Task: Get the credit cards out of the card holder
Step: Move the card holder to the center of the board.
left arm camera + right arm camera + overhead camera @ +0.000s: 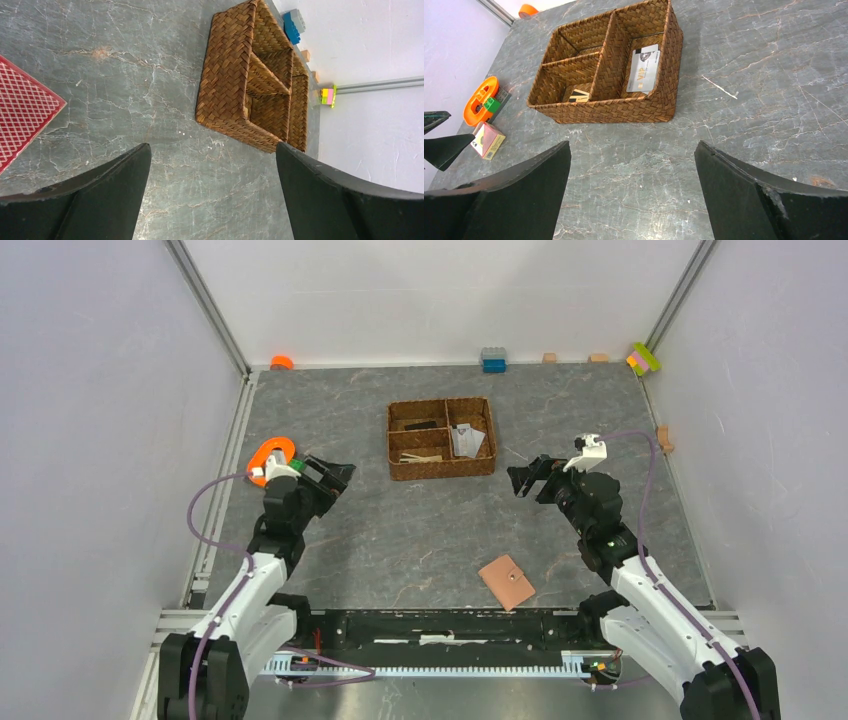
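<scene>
The card holder (507,582) is a salmon-pink square wallet. It lies shut and flat on the grey table near the front edge, between the two arm bases and closer to the right arm. No credit cards show outside it; any inside are hidden. My left gripper (335,473) is open and empty above the table, left of the basket; the left wrist view (212,150) shows bare table between its fingers. My right gripper (520,480) is open and empty, right of the basket, also with bare table between its fingers in the right wrist view (632,146).
A brown woven divided basket (441,470) stands mid-table, holding a silver VIP card (643,70) and a dark card (580,96). An orange ring (272,453) lies by the left arm. Toy bricks (493,360) line the back wall.
</scene>
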Tool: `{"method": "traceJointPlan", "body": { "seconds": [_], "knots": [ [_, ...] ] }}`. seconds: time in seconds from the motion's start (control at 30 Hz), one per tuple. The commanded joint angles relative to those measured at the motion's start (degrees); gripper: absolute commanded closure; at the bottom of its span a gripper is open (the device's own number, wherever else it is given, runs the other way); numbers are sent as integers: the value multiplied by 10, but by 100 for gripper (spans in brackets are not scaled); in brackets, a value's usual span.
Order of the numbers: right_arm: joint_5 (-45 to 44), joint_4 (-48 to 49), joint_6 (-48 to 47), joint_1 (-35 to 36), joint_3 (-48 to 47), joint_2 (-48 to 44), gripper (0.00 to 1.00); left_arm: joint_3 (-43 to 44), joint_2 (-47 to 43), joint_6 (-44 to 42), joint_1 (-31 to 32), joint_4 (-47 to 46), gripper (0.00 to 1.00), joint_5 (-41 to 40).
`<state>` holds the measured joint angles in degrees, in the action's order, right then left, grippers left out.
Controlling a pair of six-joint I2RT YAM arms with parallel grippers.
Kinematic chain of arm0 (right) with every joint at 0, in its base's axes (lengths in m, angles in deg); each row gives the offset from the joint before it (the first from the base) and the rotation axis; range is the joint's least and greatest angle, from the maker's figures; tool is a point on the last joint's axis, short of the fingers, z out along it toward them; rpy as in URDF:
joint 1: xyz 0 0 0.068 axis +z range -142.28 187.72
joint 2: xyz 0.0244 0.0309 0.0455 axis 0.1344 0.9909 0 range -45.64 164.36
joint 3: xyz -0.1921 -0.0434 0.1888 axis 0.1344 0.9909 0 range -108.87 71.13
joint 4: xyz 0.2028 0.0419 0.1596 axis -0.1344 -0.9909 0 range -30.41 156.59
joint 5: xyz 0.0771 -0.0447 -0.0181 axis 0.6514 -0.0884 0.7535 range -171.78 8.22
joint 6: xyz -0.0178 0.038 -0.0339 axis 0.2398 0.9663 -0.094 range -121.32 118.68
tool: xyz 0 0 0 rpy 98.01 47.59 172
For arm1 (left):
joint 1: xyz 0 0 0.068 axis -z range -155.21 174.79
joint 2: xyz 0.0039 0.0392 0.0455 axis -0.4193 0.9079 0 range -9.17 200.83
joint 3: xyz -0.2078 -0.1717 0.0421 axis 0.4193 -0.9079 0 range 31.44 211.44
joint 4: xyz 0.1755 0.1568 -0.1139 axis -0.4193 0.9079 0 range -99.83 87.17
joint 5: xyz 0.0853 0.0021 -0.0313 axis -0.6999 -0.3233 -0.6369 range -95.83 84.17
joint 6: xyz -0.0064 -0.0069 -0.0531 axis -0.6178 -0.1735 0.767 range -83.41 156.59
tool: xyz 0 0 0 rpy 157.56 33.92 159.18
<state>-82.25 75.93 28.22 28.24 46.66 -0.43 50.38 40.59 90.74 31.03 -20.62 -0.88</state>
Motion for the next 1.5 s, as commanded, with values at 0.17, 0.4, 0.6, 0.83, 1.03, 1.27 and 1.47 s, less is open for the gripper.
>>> {"method": "traceJointPlan", "body": {
  "seconds": [0.17,0.4,0.6,0.83,1.03,1.27,1.47],
  "knots": [
    [-1,15,0,-1,-4,-3,2,52,41,-36,22,-17,0,56],
    [-7,14,0,-1,-3,-4,2,96,51,-106,139,-4,2,21],
    [-39,1,4,-1,-3,-12,2,156,105,-193,274,-3,3,6],
    [-198,-58,67,-1,6,-64,2,229,190,-293,395,18,3,2],
    [-271,-62,96,-1,34,-129,2,374,337,-357,462,181,4,68],
    [-293,-47,101,-1,59,-179,2,545,541,-440,560,385,14,72],
    [-288,-44,99,-2,60,-180,2,612,620,-468,613,441,16,32]
  ]
}}
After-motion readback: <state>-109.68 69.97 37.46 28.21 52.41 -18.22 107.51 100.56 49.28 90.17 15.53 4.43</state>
